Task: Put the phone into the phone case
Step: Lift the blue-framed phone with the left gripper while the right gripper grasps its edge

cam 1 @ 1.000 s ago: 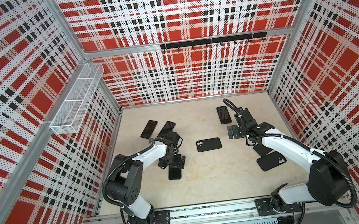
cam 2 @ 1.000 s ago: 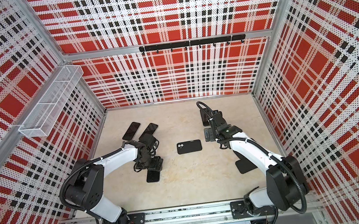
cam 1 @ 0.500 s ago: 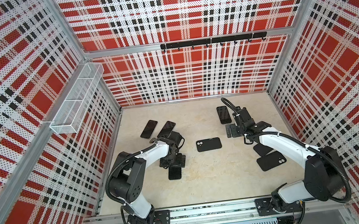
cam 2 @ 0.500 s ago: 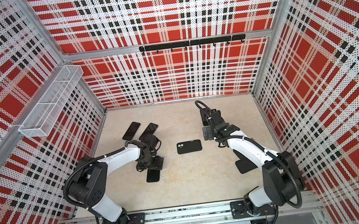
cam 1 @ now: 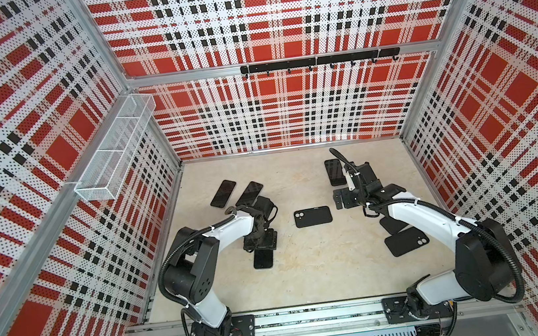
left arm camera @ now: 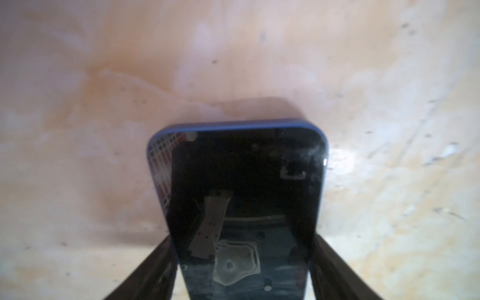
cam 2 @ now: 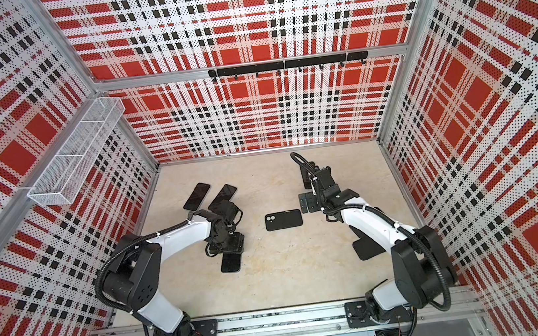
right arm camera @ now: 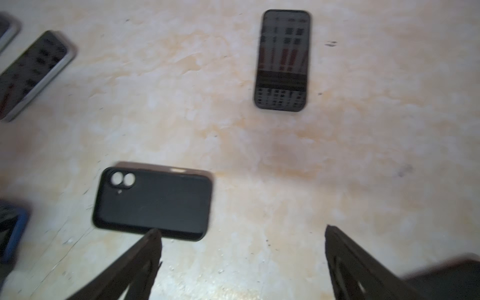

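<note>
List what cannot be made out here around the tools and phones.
- Left tool: the left wrist view's lower edge cuts off its fingers, so contact with the blue-edged phone is unclear; in both top views the wrist hides them.
- Black case: in a top view the right arm covers part of it.
- Blue-rimmed thing: blurred and cut by the right wrist view's edge.

The phone (cam 1: 263, 259) lies left of the phone case (cam 1: 312, 216), nearer the front.

Basket (cam 1: 111, 157): white wire, I see it on the left wall (cam 1: 13, 118).
Hook rail (cam 1: 317, 61): black, on the back wall (cam 1: 288, 111).
</note>
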`<state>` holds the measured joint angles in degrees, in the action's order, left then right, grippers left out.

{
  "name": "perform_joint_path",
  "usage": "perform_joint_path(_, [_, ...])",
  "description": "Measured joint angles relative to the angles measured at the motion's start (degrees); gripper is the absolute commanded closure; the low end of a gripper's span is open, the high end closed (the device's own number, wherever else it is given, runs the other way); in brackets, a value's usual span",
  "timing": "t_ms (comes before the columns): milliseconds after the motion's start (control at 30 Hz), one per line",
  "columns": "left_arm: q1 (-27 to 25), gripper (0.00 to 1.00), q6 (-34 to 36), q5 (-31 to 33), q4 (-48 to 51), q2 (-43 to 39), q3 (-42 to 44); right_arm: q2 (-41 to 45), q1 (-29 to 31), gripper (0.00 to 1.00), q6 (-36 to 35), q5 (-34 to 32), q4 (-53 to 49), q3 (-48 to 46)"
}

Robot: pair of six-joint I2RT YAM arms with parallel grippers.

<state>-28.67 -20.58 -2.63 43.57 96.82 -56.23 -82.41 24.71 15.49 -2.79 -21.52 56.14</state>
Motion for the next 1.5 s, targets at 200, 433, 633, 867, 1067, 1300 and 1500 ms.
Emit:
perform_joint_path(200, [1.97,0.3,-0.17,-6.64,-2.08,-0.35,-1.49,-1.49,5.4,0.03,-3.58,11.96,4.28,-0.39])
perform_joint_path(433, [8.61,0.46,-4.81,-14.4,-9.22,-3.89,-0.44,-3.32,10.27,0.08,-6.75,22.88,11.3,-3.58])
perform_joint_path(633, [12.28,0.63,-12.04,-19.28,-17.86,-9.42,4.33,-3.54,12.94,0.18,-4.0,27.1,21.99,-9.64])
perform_joint_path(867, [15.37,0.92,-32.41,-21.84,-35.43,-20.11,16.02,-6.32,17.14,0.41,8.41,23.54,42.51,-15.61])
perform_joint_path(1067, [16.04,0.97,-49.33,-20.04,-47.63,-26.18,22.69,-11.34,22.43,0.41,14.95,17.94,56.26,-17.44])
perform_joint_path(1300, [15.67,0.99,-60.0,-17.92,-53.42,-28.37,25.42,-19.26,25.9,0.55,18.78,13.46,71.25,-17.2])
perform_joint_path(1500, [15.56,0.98,-62.79,-17.88,-55.65,-28.37,26.18,-23.56,26.14,0.62,20.52,13.05,76.67,-14.32])
